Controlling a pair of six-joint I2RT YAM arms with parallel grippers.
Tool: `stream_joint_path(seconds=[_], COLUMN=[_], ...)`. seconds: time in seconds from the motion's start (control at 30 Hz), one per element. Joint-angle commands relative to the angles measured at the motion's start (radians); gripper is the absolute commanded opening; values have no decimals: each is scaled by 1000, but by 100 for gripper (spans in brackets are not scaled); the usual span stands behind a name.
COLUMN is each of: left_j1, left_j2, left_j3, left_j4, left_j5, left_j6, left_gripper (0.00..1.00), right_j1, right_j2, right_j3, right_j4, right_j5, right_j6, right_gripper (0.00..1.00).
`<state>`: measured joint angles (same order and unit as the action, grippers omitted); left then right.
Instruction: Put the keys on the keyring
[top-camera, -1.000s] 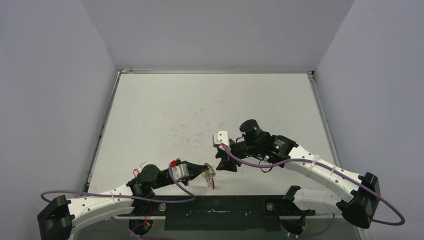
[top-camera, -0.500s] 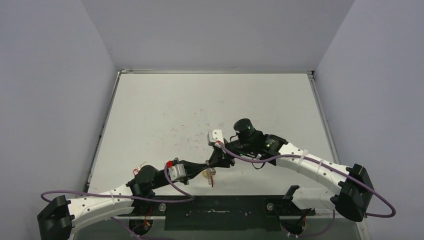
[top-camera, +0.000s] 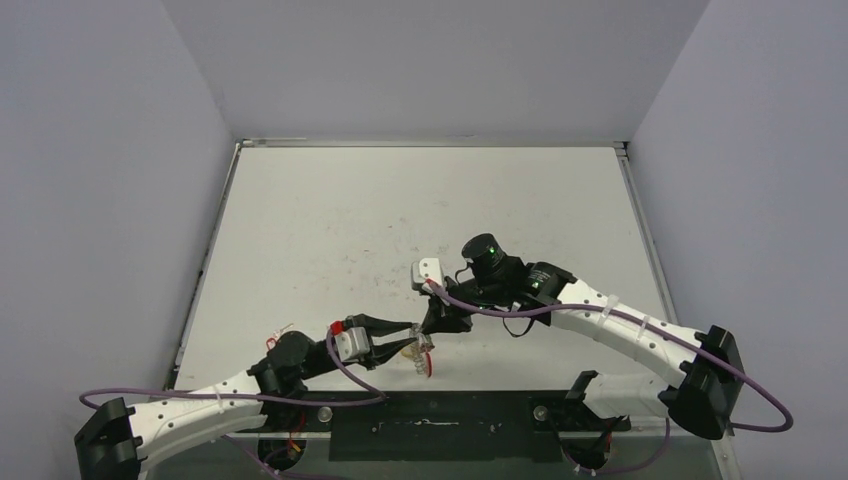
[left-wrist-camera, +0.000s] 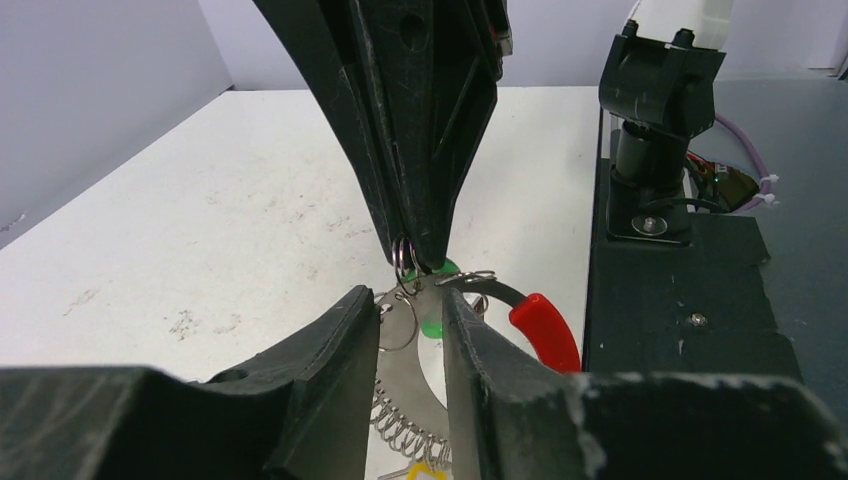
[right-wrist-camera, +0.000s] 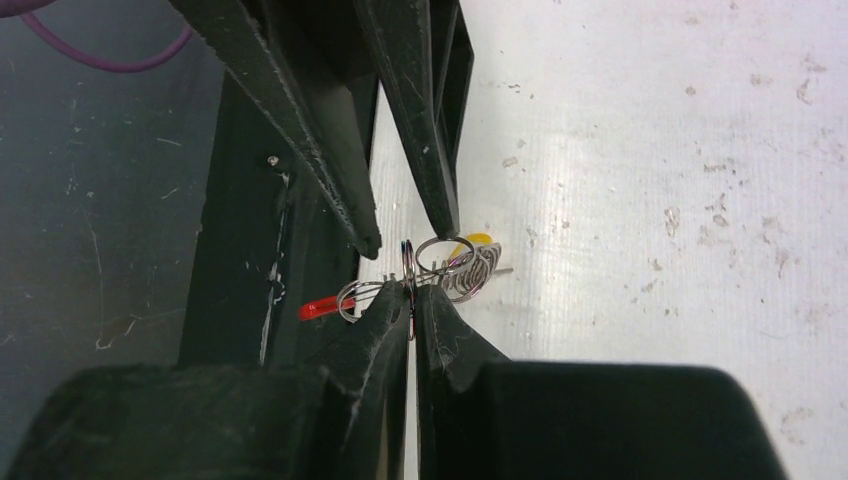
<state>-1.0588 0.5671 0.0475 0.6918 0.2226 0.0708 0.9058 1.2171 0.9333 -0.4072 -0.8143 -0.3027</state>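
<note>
Low above the table's near edge hangs the keyring (left-wrist-camera: 497, 291), its red plastic piece (left-wrist-camera: 540, 325) to the right. Green (left-wrist-camera: 432, 326) and yellow (right-wrist-camera: 478, 238) tags and a wire coil (left-wrist-camera: 400, 425) hang with it, but the keys' blades are mostly hidden. My right gripper (right-wrist-camera: 411, 292) is shut on a small silver ring (right-wrist-camera: 408, 262) at the top of this bunch. My left gripper (left-wrist-camera: 410, 300) stands open, its fingers either side of the bunch. In the top view the two grippers (top-camera: 413, 340) (top-camera: 430, 333) meet tip to tip, the red piece (top-camera: 428, 366) below them.
A black mounting bar (top-camera: 450, 415) runs along the near edge just in front of the bunch. The white table (top-camera: 420, 210) is scuffed, with grey walls on three sides. Purple cables (top-camera: 500, 312) loop off both wrists.
My right arm came down and left to the bunch and its jaws closed on the small ring. My left jaws, shut on the bunch before, have parted.
</note>
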Motion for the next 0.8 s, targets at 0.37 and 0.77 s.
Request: stream_joint_path(seconds=[0.37, 0.77], left_j1=[-5, -4], left_j2=[-72, 49], left_j3=[220, 242], left_j4=[-490, -456], left_j5=[-39, 3], left_j6=[89, 90], left_gripper=[34, 29], right_j1=[130, 161], right_j2=[247, 309], right_j3=[440, 517], right_j4=[-561, -589], right_j5=[385, 393], right_j6=[19, 40], right_gripper=[0, 0])
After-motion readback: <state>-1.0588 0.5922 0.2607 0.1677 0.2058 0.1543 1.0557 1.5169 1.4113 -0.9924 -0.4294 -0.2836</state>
